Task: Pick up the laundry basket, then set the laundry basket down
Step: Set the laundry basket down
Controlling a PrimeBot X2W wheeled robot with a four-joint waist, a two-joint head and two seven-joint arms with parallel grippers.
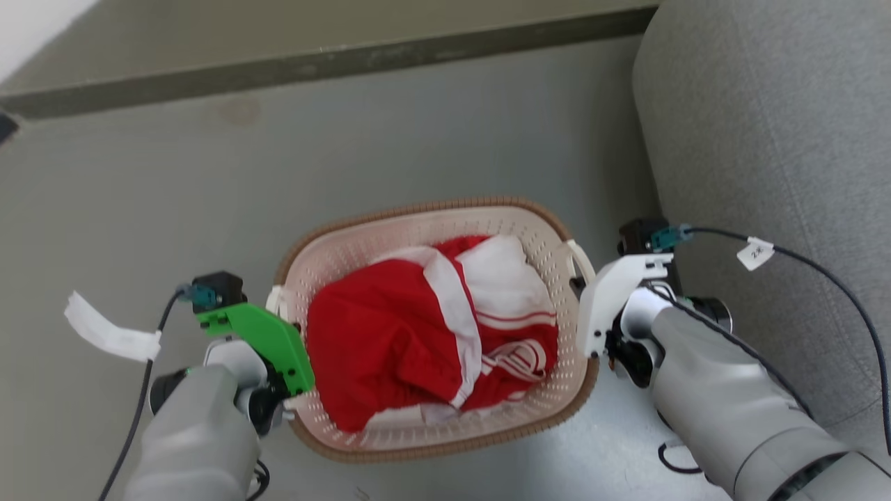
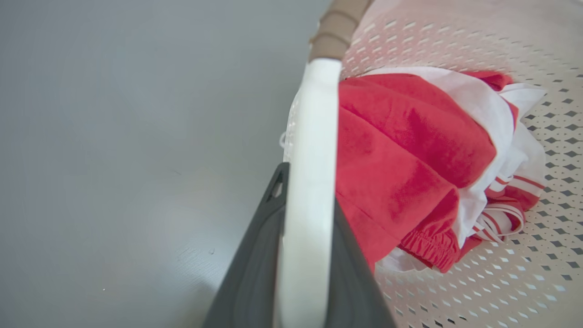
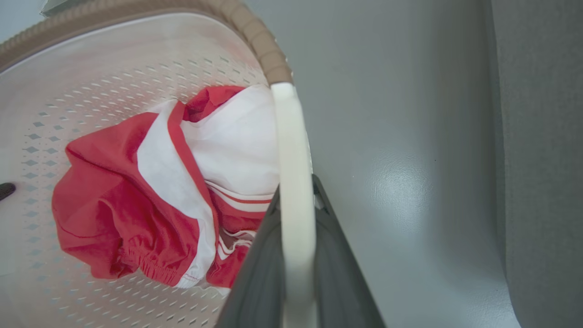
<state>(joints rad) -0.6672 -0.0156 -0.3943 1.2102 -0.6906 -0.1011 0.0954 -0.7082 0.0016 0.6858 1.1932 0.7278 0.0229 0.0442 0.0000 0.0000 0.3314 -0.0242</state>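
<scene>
The left gripper (image 2: 306, 182) pinches 1 handle of the laundry basket (image 1: 424, 212). The right gripper (image 3: 296, 196) pinches the other.

Perforated plastic laundry basket (image 1: 418, 229), soft red cloth (image 1: 376, 348), glossy floor (image 1: 348, 139)

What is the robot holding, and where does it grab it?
The laundry basket: the left gripper is shut on the left handle, the right gripper on the right handle.
</scene>
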